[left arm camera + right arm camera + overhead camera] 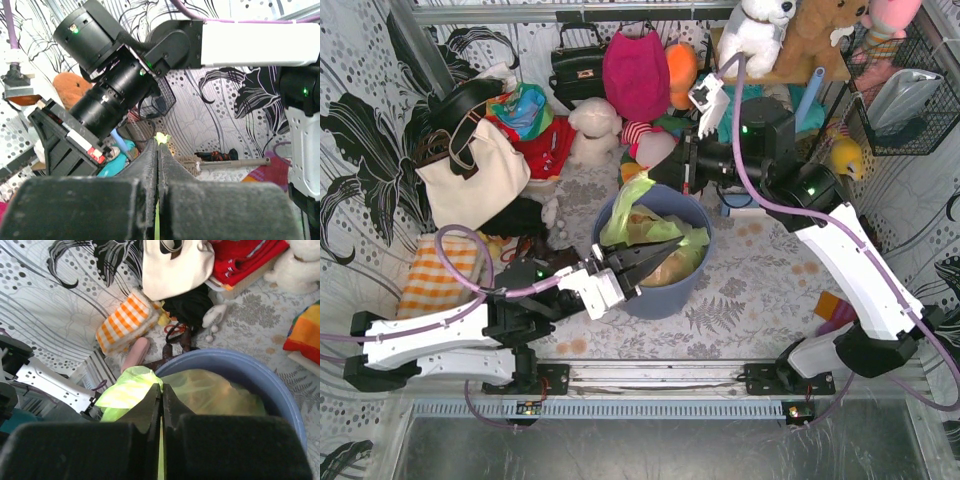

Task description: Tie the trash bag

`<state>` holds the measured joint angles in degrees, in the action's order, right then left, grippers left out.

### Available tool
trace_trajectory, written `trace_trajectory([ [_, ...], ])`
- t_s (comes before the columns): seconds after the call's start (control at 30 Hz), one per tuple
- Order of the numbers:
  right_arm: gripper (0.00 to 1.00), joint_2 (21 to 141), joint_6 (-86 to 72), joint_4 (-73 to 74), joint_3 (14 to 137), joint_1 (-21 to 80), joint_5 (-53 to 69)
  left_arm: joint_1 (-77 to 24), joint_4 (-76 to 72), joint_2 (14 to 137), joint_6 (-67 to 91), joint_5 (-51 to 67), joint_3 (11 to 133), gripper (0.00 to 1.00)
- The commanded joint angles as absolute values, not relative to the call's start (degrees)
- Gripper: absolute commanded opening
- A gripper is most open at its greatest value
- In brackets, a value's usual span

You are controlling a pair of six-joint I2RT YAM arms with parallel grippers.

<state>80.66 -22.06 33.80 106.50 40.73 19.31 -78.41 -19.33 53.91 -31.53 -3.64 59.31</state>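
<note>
A: Near side first. The left claw is pressed together on a thin sliver of the trash bag. The bag sits inside the blue bin, mid-tabletop.

B: At the far rim, the right claw pinches a lime flap of the bag between closed jaws. No knot is made yet.

A: Judgement: raise both flaps clear of the rim, keep the film taut, then cross one over the other. The plastic is thin, so a jerk could tear it or let it slip.

The bin hides most of the trash bag.
</note>
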Motion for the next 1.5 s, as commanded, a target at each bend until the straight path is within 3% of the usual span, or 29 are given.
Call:
trace_trajectory([
  [0.0, 0.00, 83.0, -21.6, 28.2, 112.9, 40.4, 23.1, -77.9, -22.9, 56.7, -33.3, -1.5, 66.0, 0.00],
  [0.33, 0.00, 95.1, -20.2, 30.0, 136.4, 40.4, 32.0, -77.7, -24.3, 66.3, -35.2, -3.3, 79.1, 0.00],
  [0.7, 0.00, 100.2, -25.5, 22.4, 136.7, 40.4, 42.9, -75.9, -24.3, 71.8, -37.4, -4.7, 84.0, 0.00],
  [0.77, 0.05, 101.1, -25.6, 23.5, 137.0, 40.4, 43.4, -75.9, -23.8, 72.6, -37.7, -4.7, 85.1, 0.15],
  [0.9, 0.51, 102.0, -22.3, 29.4, 141.6, 40.3, 39.1, -75.8, -23.6, 72.4, -38.1, -4.8, 86.4, 0.58],
  [0.97, 0.63, 101.5, -20.4, 31.9, 143.7, 40.2, 35.4, -75.8, -23.5, 71.7, -38.2, -5.0, 86.8, 0.75],
  [1.07, 0.72, 99.6, -17.2, 35.4, 145.6, 39.7, 28.2, -75.7, -22.1, 70.7, -37.3, -7.5, 88.6, 0.90],
  [1.3, 0.82, 92.7, -10.0, 41.1, 144.7, 39.5, 13.9, -69.3, -17.0, 68.8, -28.7, -18.6, 93.1, 0.97],
  [1.47, 0.84, 87.1, -8.1, 43.7, 140.4, 39.5, 9.7, -60.3, -4.4, 67.6, -16.8, -22.0, 96.6, 0.98],
])
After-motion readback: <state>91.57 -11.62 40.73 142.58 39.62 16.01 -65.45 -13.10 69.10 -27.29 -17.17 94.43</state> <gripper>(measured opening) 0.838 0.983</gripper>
